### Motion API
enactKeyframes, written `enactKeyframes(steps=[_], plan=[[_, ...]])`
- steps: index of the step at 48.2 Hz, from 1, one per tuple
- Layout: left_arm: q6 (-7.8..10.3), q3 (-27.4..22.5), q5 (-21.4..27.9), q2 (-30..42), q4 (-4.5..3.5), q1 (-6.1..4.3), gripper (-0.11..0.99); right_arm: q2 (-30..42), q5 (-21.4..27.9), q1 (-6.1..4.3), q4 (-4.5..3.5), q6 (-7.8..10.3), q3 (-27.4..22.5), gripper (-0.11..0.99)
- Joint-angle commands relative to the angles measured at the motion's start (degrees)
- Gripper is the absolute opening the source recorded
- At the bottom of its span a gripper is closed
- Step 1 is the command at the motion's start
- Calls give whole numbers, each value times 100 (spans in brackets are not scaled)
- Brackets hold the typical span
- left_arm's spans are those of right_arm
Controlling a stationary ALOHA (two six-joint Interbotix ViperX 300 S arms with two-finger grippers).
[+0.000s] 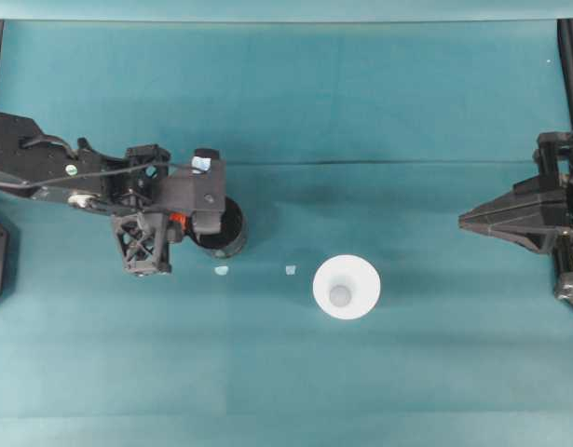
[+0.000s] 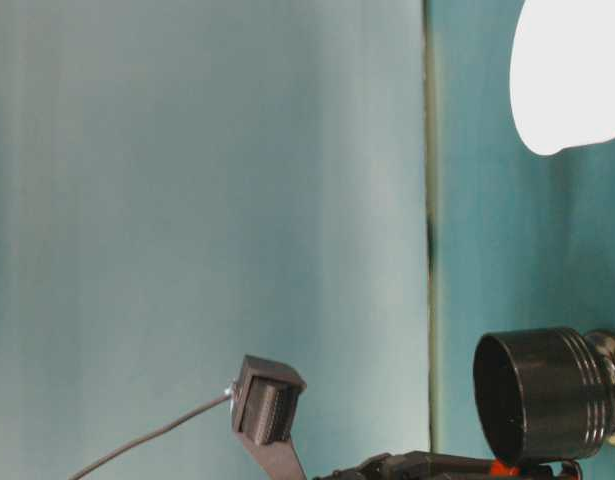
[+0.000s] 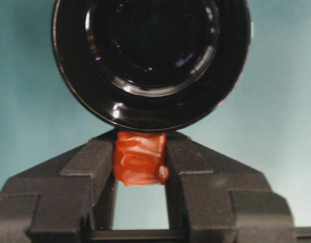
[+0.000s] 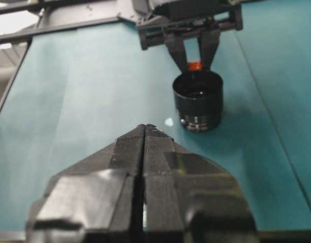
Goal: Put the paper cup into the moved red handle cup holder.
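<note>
The white paper cup (image 1: 346,287) stands upright near the table's middle, its pale side also bulging into the table-level view (image 2: 572,75). The glossy black red handle cup holder (image 1: 226,231) sits left of it, partly under the left arm; its open mouth faces the left wrist camera (image 3: 150,55). My left gripper (image 3: 141,162) is shut on the holder's orange-red handle tab (image 3: 140,158); the right wrist view shows the same grip (image 4: 195,65) behind the holder (image 4: 198,101). My right gripper (image 1: 468,221) rests far right, fingers pressed together (image 4: 144,132), holding nothing.
Two small pale scraps (image 1: 221,271) (image 1: 290,270) lie on the teal cloth (image 1: 295,372) between holder and cup. A fold line crosses the cloth behind them. Black frame rails run along the left and right edges.
</note>
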Motion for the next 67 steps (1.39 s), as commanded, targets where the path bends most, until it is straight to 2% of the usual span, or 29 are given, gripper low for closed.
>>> enactKeyframes(steps=[1, 16, 23, 28, 39, 44, 52, 59, 63, 67], plan=[[62, 0, -18, -70, 18, 0, 27, 35, -26, -9, 18, 35, -97, -11], [70, -70, -18, -132, 18, 0, 27, 35, -26, -18, 18, 44, -105, -11], [62, -246, 97, -431, 18, 0, 27, 35, -26, -44, 18, 44, -97, -11], [53, -510, 448, -765, 18, 0, 27, 35, -26, -62, 18, 35, -97, -11], [26, -1213, 1687, -1248, 18, 0, 27, 35, -26, -62, 18, 35, -105, -11], [26, -1371, 1898, -1248, 18, 0, 27, 35, -26, -70, 18, 35, -97, -11], [9, -1477, 1916, -1160, 18, 0, 27, 35, -26, -70, 18, 35, -97, -11], [-18, -1723, 1907, -984, 18, -79, 27, 35, -26, -62, 18, 35, -97, -11], [-18, -1951, 1916, -756, 18, -220, 27, 35, -26, -62, 18, 44, -97, -11], [-18, -2127, 1916, -536, 18, -316, 27, 35, -26, -70, 18, 44, -97, -11]])
